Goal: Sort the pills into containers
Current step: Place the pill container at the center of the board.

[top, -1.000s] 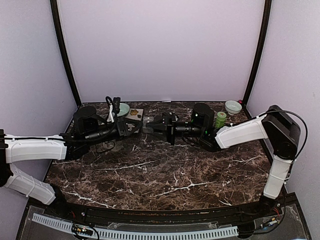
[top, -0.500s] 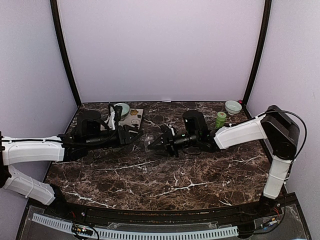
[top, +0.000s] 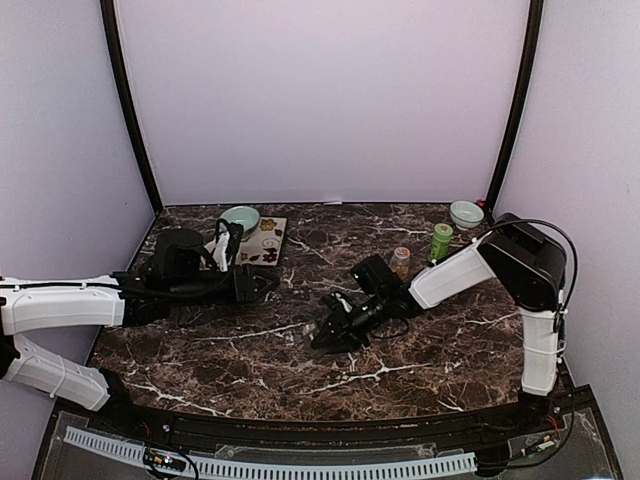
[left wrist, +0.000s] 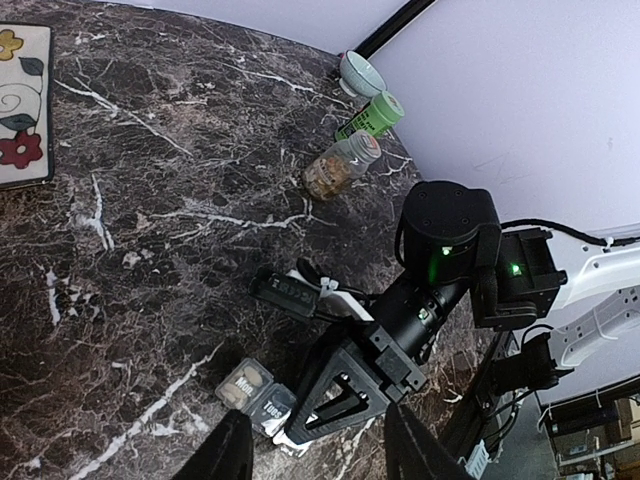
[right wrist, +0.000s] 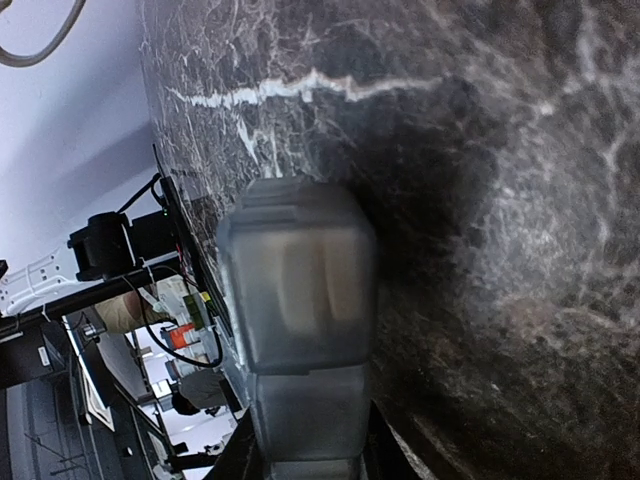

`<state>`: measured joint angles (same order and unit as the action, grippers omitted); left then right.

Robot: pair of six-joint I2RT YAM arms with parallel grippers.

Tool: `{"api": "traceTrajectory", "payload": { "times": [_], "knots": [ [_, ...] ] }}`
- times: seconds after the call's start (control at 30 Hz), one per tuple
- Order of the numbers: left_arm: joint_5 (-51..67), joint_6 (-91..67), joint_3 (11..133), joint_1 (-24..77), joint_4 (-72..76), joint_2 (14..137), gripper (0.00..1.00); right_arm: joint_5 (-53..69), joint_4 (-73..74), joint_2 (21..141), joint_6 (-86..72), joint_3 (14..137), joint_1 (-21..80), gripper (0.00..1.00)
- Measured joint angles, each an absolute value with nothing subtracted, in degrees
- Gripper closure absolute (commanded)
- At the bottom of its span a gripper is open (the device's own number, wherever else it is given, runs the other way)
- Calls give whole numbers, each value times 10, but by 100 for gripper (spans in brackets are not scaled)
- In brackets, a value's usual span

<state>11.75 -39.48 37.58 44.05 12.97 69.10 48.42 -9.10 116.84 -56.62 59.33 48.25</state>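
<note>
Evidently no further than setting up.

Finds the pills heaped tan inside the jar, upright and seemingly capped on the table; spots none loose around the jar. Has the containers pinched at one end in the clenched right gripper, forward and left of the jar and well apart from it, low at the table; touching it or just above, cannot tell. Shows the left gripper released and empty, farther left of the jar than the containers and apart from them. Sees that at least one compartment seems to hold pieces already: a tan blur behind the lid. Probably leaves nearly all to do: settling the containers, opening them and the jar, then dealing the pills out.
</note>
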Motion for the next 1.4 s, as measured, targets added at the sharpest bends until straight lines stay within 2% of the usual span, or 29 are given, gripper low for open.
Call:
{"api": "traceTrajectory", "payload": {
  "times": [0.17,0.33,0.67,0.97,1.03,1.1,1.2,1.3,1.4],
  "knots": [
    [113,-387,367,441,116,677,52,475,-41,1173,-514,620,481,61],
    [112,-381,359,441,105,667,52,468,-4,1174,-475,641,480,45],
    [114,-372,354,442,100,667,52,416,58,1155,-437,661,478,41],
    [114,-349,354,442,96,674,51,225,192,1115,-392,700,473,41],
    [115,-342,355,442,93,681,51,165,229,1104,-383,709,479,44],
    [114,-332,356,442,88,690,52,109,258,1093,-378,718,490,52],
    [112,-319,357,442,75,697,52,44,290,1080,-372,737,522,77],
    [107,-310,357,442,62,698,52,-4,312,1076,-372,764,569,95],
    [98,-302,360,442,50,698,52,-46,336,1078,-385,803,615,100]
  ]
}}
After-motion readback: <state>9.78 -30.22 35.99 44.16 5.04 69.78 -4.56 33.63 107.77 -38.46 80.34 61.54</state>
